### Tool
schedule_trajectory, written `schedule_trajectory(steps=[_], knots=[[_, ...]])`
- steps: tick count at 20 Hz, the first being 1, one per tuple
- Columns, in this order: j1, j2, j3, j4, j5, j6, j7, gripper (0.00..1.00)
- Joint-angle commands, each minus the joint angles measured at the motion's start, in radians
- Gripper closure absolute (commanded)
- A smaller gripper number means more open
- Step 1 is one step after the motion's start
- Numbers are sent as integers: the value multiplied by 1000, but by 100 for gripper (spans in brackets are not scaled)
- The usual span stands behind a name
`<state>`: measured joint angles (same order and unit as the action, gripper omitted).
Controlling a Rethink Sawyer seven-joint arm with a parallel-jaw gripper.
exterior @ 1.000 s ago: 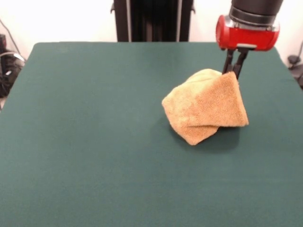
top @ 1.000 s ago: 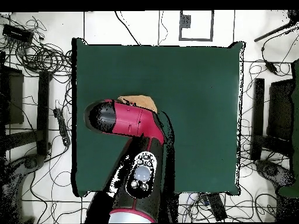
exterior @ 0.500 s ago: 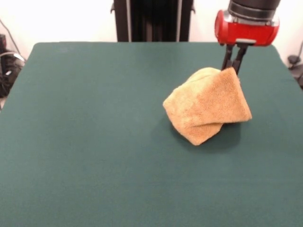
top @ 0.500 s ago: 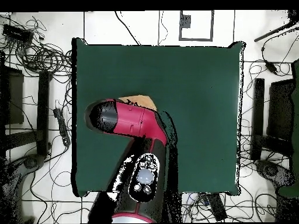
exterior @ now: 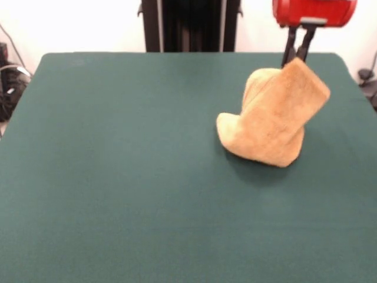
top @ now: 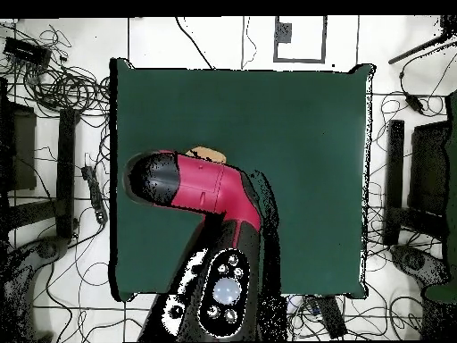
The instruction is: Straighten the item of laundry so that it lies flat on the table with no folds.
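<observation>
The orange-tan terry towel (exterior: 272, 118) hangs folded from my gripper (exterior: 296, 59), which is shut on its top corner at the right far side of the green table (exterior: 118, 177). The towel's lower end still rests on the table; its upper part is lifted and tilted to the right. In the overhead view only a small strip of the towel (top: 207, 153) shows beyond the red arm (top: 201, 186), which covers the rest and hides the gripper.
The black pedestal (exterior: 189, 25) stands behind the table's far edge. Cables and black stands (top: 62, 170) lie on the floor around the table. The table's right edge is close to the towel in the front view.
My gripper has risen and moved slightly right, pulling the towel's held corner up. The towel now stands taller and narrower, with less of it lying on the table.
</observation>
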<state>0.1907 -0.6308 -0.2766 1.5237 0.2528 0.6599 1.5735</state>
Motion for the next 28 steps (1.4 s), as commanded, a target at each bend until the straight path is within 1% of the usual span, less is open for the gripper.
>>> schedule_trajectory(steps=[1, 5, 10, 15, 18, 21, 24, 28], knots=[[-13, -31, 95, 17, 31, 194, 188, 100], [-28, -34, 106, -36, 27, 261, 172, 100], [-35, -25, 98, -139, 4, 376, 169, 100], [-47, -28, 89, -285, -18, 574, 180, 100], [-54, -21, 87, -370, -33, 659, 176, 100], [-64, -11, 96, -431, -46, 692, 155, 100], [-67, 7, 90, -480, -46, 697, 176, 100], [-67, 17, 84, -490, -44, 668, 179, 100]])
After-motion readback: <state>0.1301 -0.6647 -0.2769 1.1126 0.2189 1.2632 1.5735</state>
